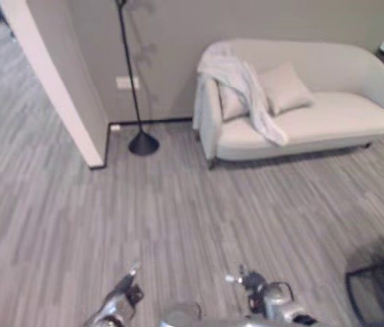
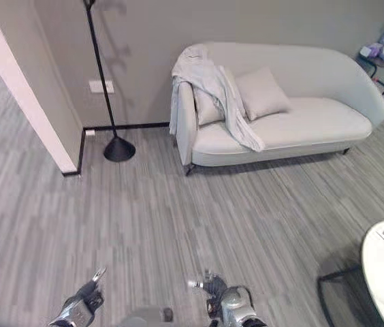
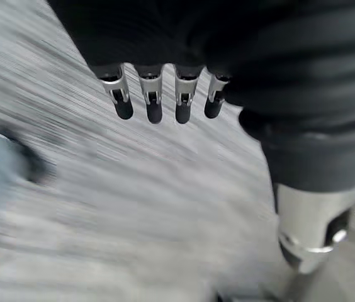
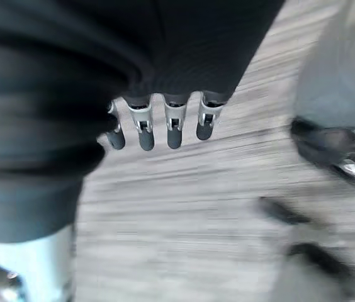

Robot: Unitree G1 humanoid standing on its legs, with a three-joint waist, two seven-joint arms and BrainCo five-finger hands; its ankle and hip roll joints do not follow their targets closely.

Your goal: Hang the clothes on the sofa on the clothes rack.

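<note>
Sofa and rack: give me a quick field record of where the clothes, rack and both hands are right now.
clothes: pale garment draped over the sofa's arm and backrest, trailing onto the seat
rack: black pole stand by the wall, beside the sofa, nothing hung where visible
left hand: low over the floor, open, empty
right hand: low over the floor, open, empty

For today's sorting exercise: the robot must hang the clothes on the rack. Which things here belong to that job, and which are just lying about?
For the job: garment draped over the sofa arm; black rack.

Just about: cushions, toy rabbit, round white table.
</note>
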